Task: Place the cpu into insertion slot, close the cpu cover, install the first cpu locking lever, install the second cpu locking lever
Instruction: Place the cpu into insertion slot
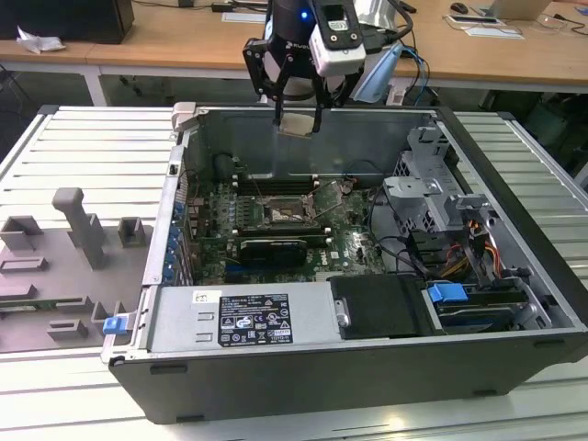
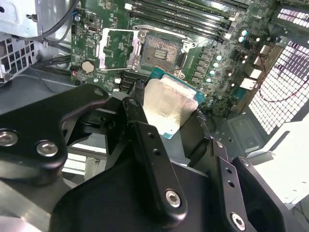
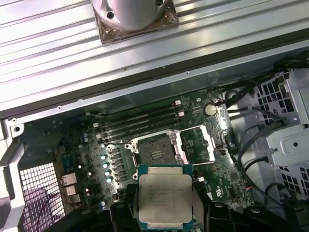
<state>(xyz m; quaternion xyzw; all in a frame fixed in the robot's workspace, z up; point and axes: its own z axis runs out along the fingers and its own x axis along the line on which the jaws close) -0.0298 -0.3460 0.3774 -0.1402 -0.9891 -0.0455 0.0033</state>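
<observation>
One cpu (image 3: 162, 195) is pinched by two opposite edges between the fingers of the claw (image 1: 298, 121). Its pale metal face is turned toward the first wrist view, with a green border showing around it. In the exterior view the claw hangs above the open computer case (image 1: 514, 184), well apart from the green motherboard (image 1: 211, 225) on its floor. The case itself rests on a ribbed metal worktop (image 1: 83, 147).

The insertion slot (image 3: 155, 153) lies bare, its dark contact field exposed inside the silver rim. The cpu cover (image 3: 197, 144) is swung open just beside the slot; how steeply it stands I cannot tell. Nothing seems to block the way down. The long memory slots (image 3: 140, 121) run along the slot's other side.

The step in hand appears to be the carry to the slot, with the chip not yet seated. Doing it well probably depends on alignment more than force. The chip's edges should be parallel to the slot's rim and its face level. The descent is best made straight down with no sideways drag, since a slot's contacts are likely to bend easily. The fingers flank the chip, so they should also stay clear of the open cover.
</observation>
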